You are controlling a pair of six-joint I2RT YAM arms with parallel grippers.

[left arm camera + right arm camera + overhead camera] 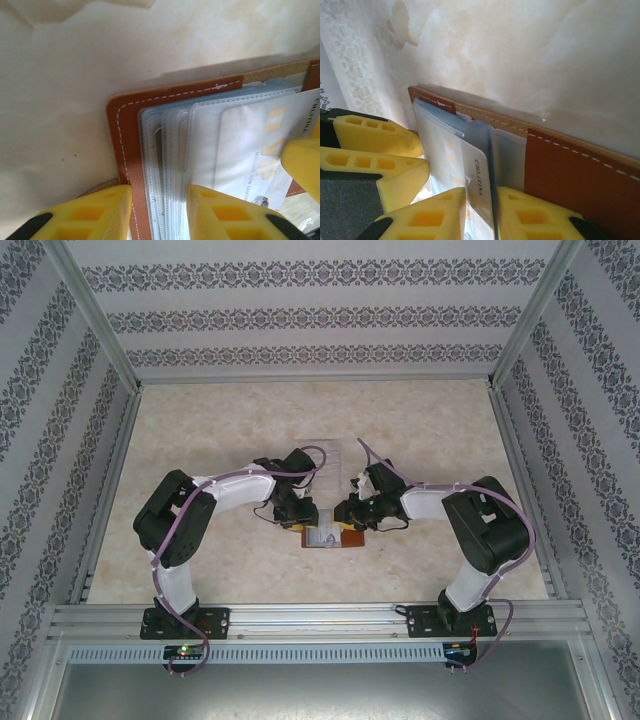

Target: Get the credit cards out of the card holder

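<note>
Top external, counter (200, 440): pale, marbled; both arms reach in to meet over its middle.
Card holder (330, 540): lies opened flat at that meeting point, long axis running left to right, one arm at each end.
Sleeves (165, 150): bluish-grey, fanned over the brown cover, stacked edge over edge.
Credit card (477, 185): pale, with faint print, lying among the sleeves; its long edge runs straight in between the right fingers.
Left end effector (160, 200): fingers parted, straddling the cover's stitched edge and the sleeve stack at the holder's left end; it looks placed to steady the holder.
Right end effector (481, 197): fingers sit close on either side of the card and one sleeve; I cannot tell whether they are pinching it.
Deciding relation: the card lies directly within the right arm's reach, so the right is the nearer one; my judgement is that the pull should go square to the card's long edge, away from the left arm.
</note>
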